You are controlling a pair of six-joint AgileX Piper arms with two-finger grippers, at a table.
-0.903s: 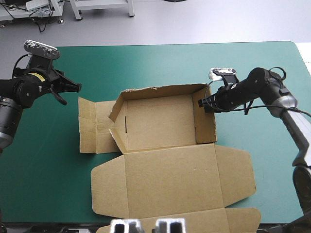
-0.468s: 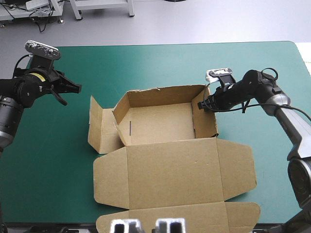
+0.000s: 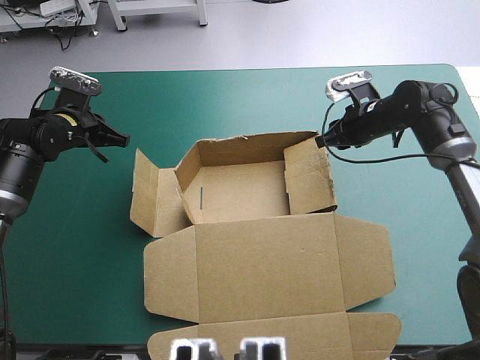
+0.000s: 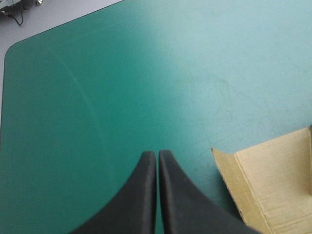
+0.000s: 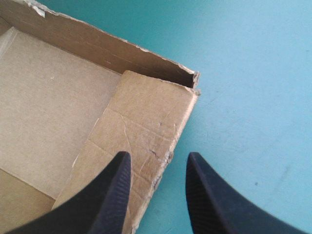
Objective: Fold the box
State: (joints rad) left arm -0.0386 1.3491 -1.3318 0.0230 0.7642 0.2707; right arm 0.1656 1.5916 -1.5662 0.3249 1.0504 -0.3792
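Observation:
The brown box [image 3: 244,191] lies mid-table as an open tray. Its back wall [image 3: 251,148] is raised and its lid [image 3: 270,277] lies flat toward the near edge. The right wall flap [image 3: 309,180] leans inward over the floor, and the left flap [image 3: 150,195] stands tilted outward. My right gripper [image 3: 322,140] hovers open just above the box's far right corner; in the right wrist view the gripper [image 5: 158,158] straddles the flap's outer edge [image 5: 146,136] without touching it. My left gripper [image 3: 125,139] is shut and empty, left of the box; its wrist view shows the gripper [image 4: 157,154] over bare cover, with the left flap's corner [image 4: 273,190] beside it.
The teal-green cover [image 3: 225,97] stretches bare beyond the box's back wall and on both sides. The lid's front flap [image 3: 277,337] reaches close to the table's near edge.
The left flap rose from flat. The right wall tipped inward as my right gripper pushed it, then the gripper lifted back to the far right corner. My left gripper edged slightly right.

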